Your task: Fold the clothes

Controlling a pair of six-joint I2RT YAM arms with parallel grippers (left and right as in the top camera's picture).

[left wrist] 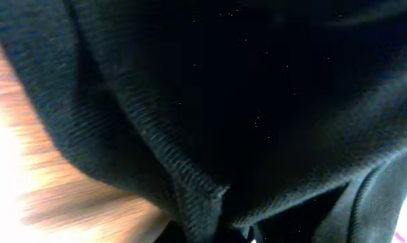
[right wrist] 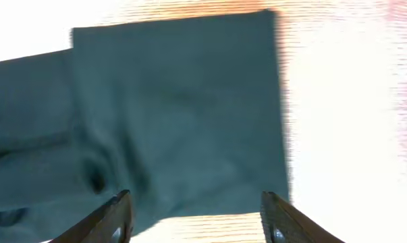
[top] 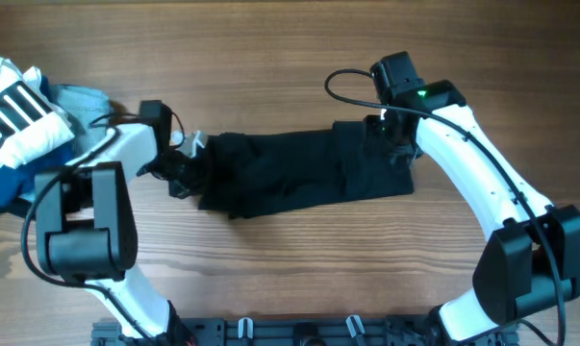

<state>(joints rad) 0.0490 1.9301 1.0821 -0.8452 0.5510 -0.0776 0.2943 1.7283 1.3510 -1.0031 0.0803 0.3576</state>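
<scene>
The black shirt lies across the middle of the wooden table, folded into a long strip. My left gripper is at its left end, where the fabric bunches into the jaws. Black cloth fills the left wrist view and hides the fingers. My right gripper is over the shirt's right end. In the right wrist view its fingers are wide apart and empty, well above the shirt. The chest logo is hidden.
A pile of other clothes sits at the far left edge: a white garment with black stripes on light-blue denim and navy pieces. A dark rail runs along the front edge.
</scene>
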